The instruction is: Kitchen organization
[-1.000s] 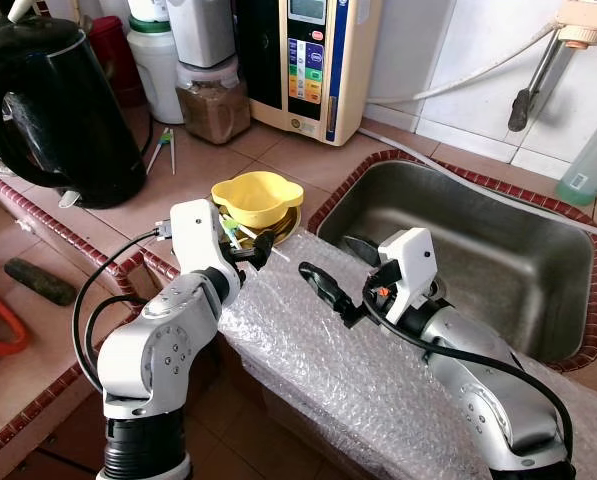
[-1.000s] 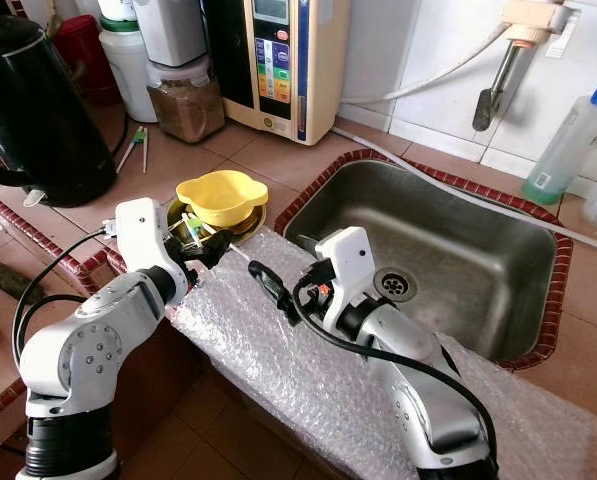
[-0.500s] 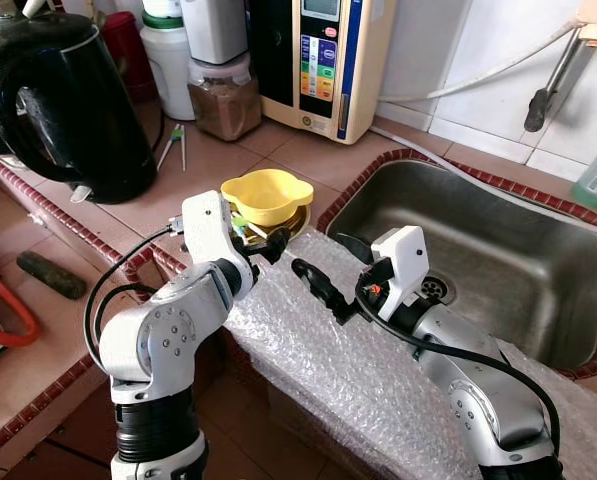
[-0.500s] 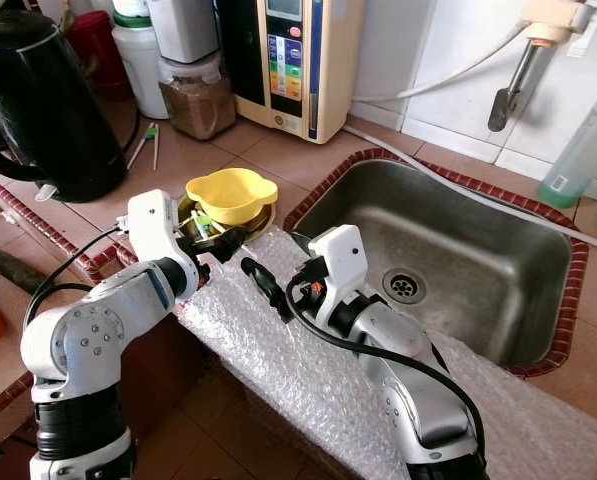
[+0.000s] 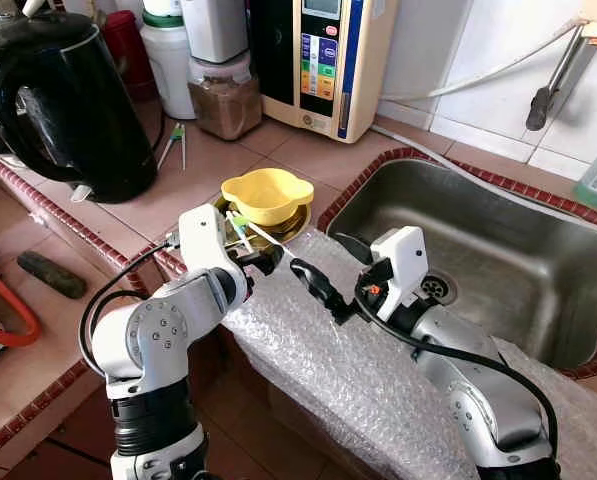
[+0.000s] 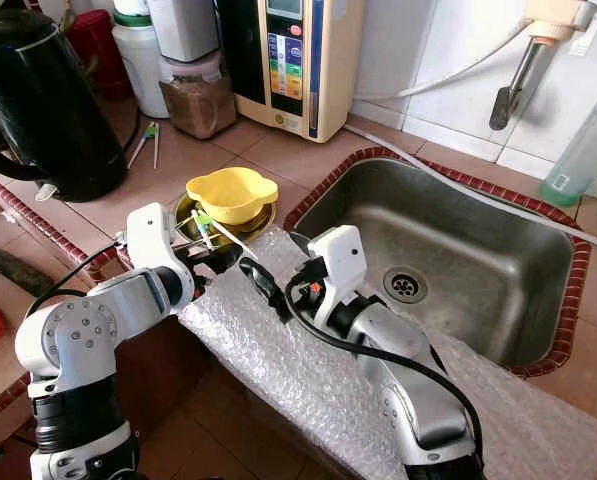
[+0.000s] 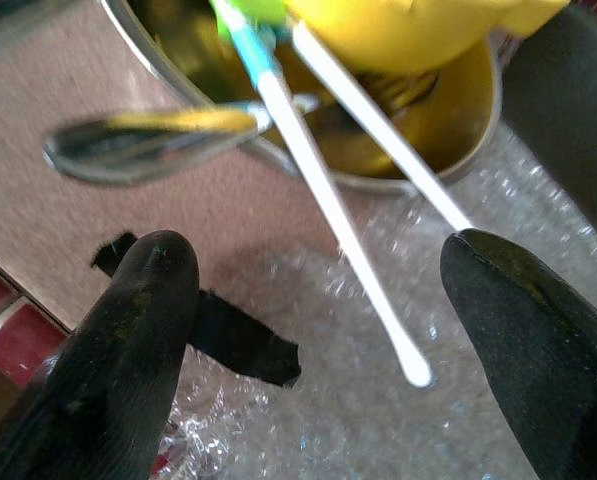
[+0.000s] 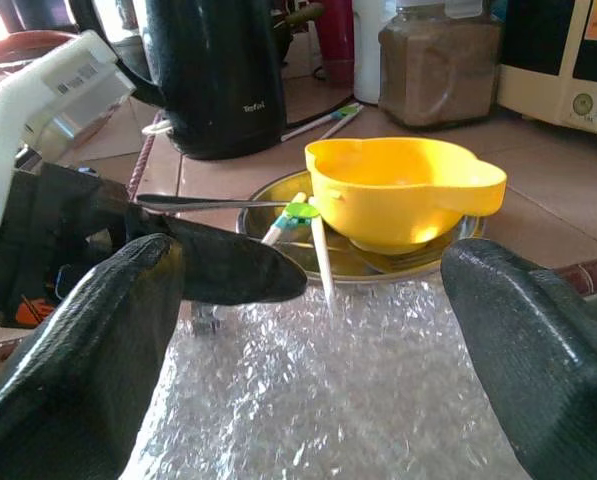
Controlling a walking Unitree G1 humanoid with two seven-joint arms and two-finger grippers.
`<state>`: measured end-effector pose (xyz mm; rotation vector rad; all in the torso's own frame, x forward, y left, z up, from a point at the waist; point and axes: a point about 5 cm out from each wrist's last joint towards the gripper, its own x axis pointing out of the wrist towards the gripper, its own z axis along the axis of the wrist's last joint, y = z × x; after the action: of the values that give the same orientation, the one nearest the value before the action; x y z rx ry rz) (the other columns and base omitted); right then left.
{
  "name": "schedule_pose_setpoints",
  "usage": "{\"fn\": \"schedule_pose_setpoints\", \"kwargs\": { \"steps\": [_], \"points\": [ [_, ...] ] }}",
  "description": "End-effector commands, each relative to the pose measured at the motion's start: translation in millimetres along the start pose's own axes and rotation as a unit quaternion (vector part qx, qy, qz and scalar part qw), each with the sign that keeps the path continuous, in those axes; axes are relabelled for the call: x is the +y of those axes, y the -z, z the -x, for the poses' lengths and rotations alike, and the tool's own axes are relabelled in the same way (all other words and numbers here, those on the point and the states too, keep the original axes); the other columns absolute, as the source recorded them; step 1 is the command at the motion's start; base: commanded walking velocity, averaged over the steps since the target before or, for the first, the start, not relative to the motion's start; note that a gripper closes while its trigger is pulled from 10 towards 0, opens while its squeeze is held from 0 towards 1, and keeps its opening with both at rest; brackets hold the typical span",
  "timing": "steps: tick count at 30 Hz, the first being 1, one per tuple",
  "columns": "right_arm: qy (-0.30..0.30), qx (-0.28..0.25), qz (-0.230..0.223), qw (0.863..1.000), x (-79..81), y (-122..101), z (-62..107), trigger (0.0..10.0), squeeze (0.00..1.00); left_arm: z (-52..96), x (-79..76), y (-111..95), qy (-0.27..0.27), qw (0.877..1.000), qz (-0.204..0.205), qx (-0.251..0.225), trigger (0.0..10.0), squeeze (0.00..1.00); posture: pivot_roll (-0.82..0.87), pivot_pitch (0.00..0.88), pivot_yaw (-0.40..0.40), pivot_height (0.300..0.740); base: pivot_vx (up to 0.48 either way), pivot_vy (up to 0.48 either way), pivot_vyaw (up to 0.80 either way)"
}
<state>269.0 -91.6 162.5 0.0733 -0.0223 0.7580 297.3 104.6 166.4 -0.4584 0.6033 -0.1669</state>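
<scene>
While we look down over the tiled counter (image 5: 308, 150), its largest feature is the steel sink (image 5: 478, 250) on our right, with a sheet of bubble wrap (image 5: 368, 370) lying along the counter's front edge before it. At the far left stands a black kettle (image 5: 63, 100), and behind it a jar of brown powder (image 5: 223, 95) and a cream water purifier (image 5: 323, 60) against the wall.

Between kettle and sink sits a shallow metal dish (image 6: 193, 212), touching the edge of the bubble wrap. A yellow bowl (image 6: 230, 193) rests in it, and a spoon (image 7: 148, 145) and two white sticks (image 7: 338, 225) lean out over its rim; one stick has a green and blue end.

Our left end effector (image 5: 261, 261) is just beside the dish, at the near rim, its two black fingers (image 7: 138, 330) spread apart with the white sticks lying between them, untouched. Our right end effector (image 5: 330, 268) hovers over the bubble wrap near the dish, facing the left one, its fingers (image 8: 88, 340) likewise spread wide and gripping nothing.
</scene>
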Motion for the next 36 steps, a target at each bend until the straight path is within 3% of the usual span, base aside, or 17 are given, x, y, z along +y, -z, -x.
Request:
{"fn": "schedule_pose_setpoints", "kwargs": {
  "steps": [1, 4, 6, 7, 8, 10, 11, 20, 22, 23, 25, 26, 27, 28, 29, 30, 36],
  "points": [
    [-0.001, -0.001, 0.004, 1.000, 1.8, -0.7, 1.7, 10.0, 0.00, -4.2, -15.1, 2.6, 0.028, 1.000, 0.010, 0.006, 4.2, 0.00, -0.05, 0.065, 0.067, 0.740, 0.000, 0.000, 0.00],
    [0.000, 0.000, 0.003, 1.000, 2.0, -0.6, 2.4, 10.0, 0.00, -7.3, -16.0, 3.6, 0.030, 0.999, 0.012, 0.009, 3.6, 0.00, -0.06, 0.067, 0.069, 0.740, 0.000, 0.000, 0.00],
    [0.001, 0.001, 0.003, 1.000, 2.4, -0.2, 3.5, 10.0, 0.00, -12.2, -15.9, 4.2, 0.025, 0.999, 0.016, 0.012, 1.6, 0.00, -0.06, 0.070, 0.071, 0.740, 0.000, 0.000, 0.00],
    [0.001, 0.001, 0.003, 1.000, 2.4, -0.2, 3.5, 10.0, 0.00, -12.2, -15.9, 4.2, 0.025, 0.999, 0.016, 0.012, 1.6, 0.00, -0.06, 0.070, 0.071, 0.740, 0.000, 0.000, 0.00],
    [0.002, 0.001, 0.002, 1.000, 2.9, 0.1, 4.3, 10.0, 0.00, -14.6, -16.7, 4.1, 0.026, 0.999, 0.020, 0.012, 0.6, 0.00, -0.07, 0.070, 0.073, 0.740, 0.000, 0.000, 0.00],
    [0.004, 0.002, 0.002, 1.000, 3.2, 0.4, 5.3, 10.0, 0.00, -15.9, -18.4, 3.3, 0.029, 0.999, 0.019, 0.011, 0.7, 0.00, -0.07, 0.071, 0.074, 0.740, 0.000, 0.000, 0.00],
    [0.004, 0.002, 0.001, 1.000, 3.4, 0.7, 5.8, 10.0, 0.00, -16.6, -19.4, 2.3, 0.032, 0.999, 0.021, 0.008, 0.0, 0.00, -0.07, 0.071, 0.074, 0.740, 0.000, 0.000, 0.00],
    [0.008, 0.007, 0.001, 1.000, 5.2, 2.9, 10.4, 10.0, 0.00, -24.5, -27.8, -0.6, 0.052, 0.999, 0.006, 0.003, 0.0, 0.00, -0.09, 0.068, 0.073, 0.740, 0.000, 0.000, 0.00],
    [0.008, 0.008, 0.002, 1.000, 5.4, 2.9, 11.0, 10.0, 0.00, -25.9, -28.5, 0.0, 0.050, 0.999, -0.008, 0.007, 4.1, 0.00, -0.09, 0.069, 0.072, 0.740, 0.000, 0.000, 0.00],
    [0.008, 0.008, 0.002, 1.000, 5.6, 3.0, 11.3, 10.0, 0.00, -25.9, -28.6, 0.4, 0.049, 0.999, -0.011, 0.008, 4.1, 0.00, -0.09, 0.069, 0.072, 0.740, 0.000, 0.000, 0.00],
    [0.009, 0.009, 0.002, 1.000, 5.2, 3.3, 11.8, 10.0, 0.00, -26.2, -31.8, -1.9, 0.059, 0.998, -0.020, 0.000, 10.0, 0.00, -0.09, 0.070, 0.071, 0.740, 0.000, 0.000, 0.00],
    [0.009, 0.010, 0.003, 1.000, 5.3, 3.3, 11.9, 10.0, 0.00, -25.9, -33.0, -2.4, 0.064, 0.998, -0.022, -0.002, 10.0, 0.00, -0.09, 0.071, 0.071, 0.740, 0.000, 0.000, 0.00],
    [0.009, 0.010, 0.002, 1.000, 5.7, 3.5, 12.1, 10.0, 0.00, -25.3, -33.2, -3.2, 0.062, 0.998, -0.019, -0.006, 7.3, 0.00, -0.09, 0.072, 0.071, 0.740, 0.000, 0.000, 0.00],
    [0.009, 0.010, 0.002, 1.000, 5.8, 3.5, 12.1, 10.0, 0.00, -25.4, -32.8, -3.6, 0.060, 0.998, -0.017, -0.007, 7.3, 0.00, -0.09, 0.072, 0.071, 0.740, 0.000, 0.000, 0.00],
    [0.009, 0.010, 0.002, 1.000, 6.1, 3.4, 12.1, 10.0, 0.00, -25.6, -31.7, -4.1, 0.057, 0.998, -0.020, -0.009, 1.8, 0.00, -0.09, 0.075, 0.072, 0.740, 0.000, 0.000, 0.00],
    [0.009, 0.010, 0.002, 1.000, 6.5, 3.4, 12.1, 10.0, 0.00, -25.8, -30.8, -3.4, 0.056, 0.998, -0.019, -0.006, 0.0, 0.00, -0.09, 0.077, 0.072, 0.740, 0.000, 0.000, 0.00],
    [0.009, 0.011, 0.000, 1.000, 7.4, 3.8, 12.5, 10.0, 0.00, -26.5, -29.2, -2.4, 0.054, 0.998, -0.013, -0.003, 0.0, 0.00, -0.08, 0.088, 0.074, 0.740, 0.000, 0.000, 0.00]
  ]
}}
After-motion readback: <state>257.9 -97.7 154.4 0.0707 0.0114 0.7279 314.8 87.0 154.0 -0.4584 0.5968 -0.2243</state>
